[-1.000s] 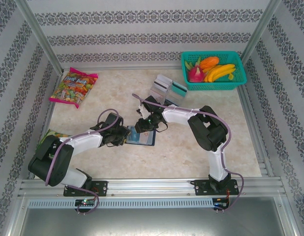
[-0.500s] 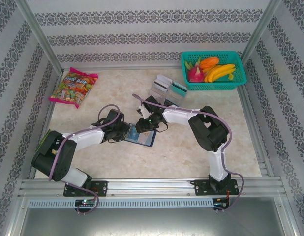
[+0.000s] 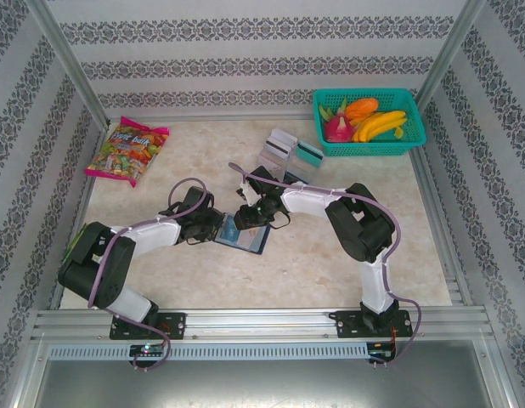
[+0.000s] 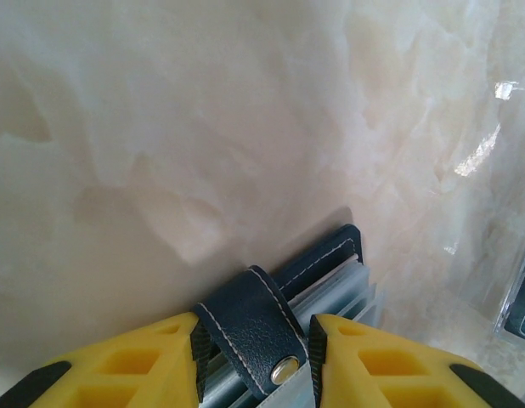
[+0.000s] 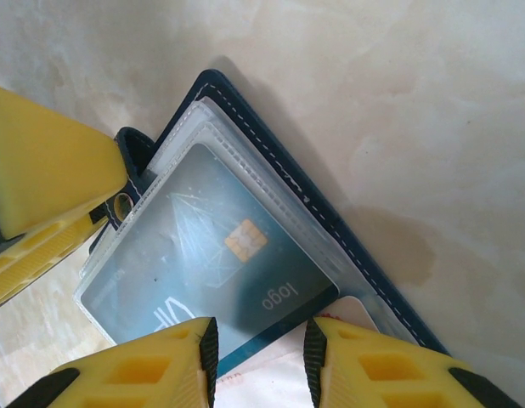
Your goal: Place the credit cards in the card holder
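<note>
Looking down on marble table (image 3: 203, 144), teal fruit basket (image 3: 415, 127) far right, candy bag (image 3: 127, 151) far left. Shows navy card holder (image 3: 245, 240) lying open mid-table between both arms, loose credit cards (image 3: 288, 151) lying close together, near the basket. Has left gripper (image 4: 254, 365) closed part-way on the holder's snap tab (image 4: 245, 319), fingers touching both its sides. Has right gripper (image 5: 261, 357) part-way apart over the near end of a teal chip card (image 5: 203, 263) tucked in a clear sleeve; cannot tell whether gripped.
</note>
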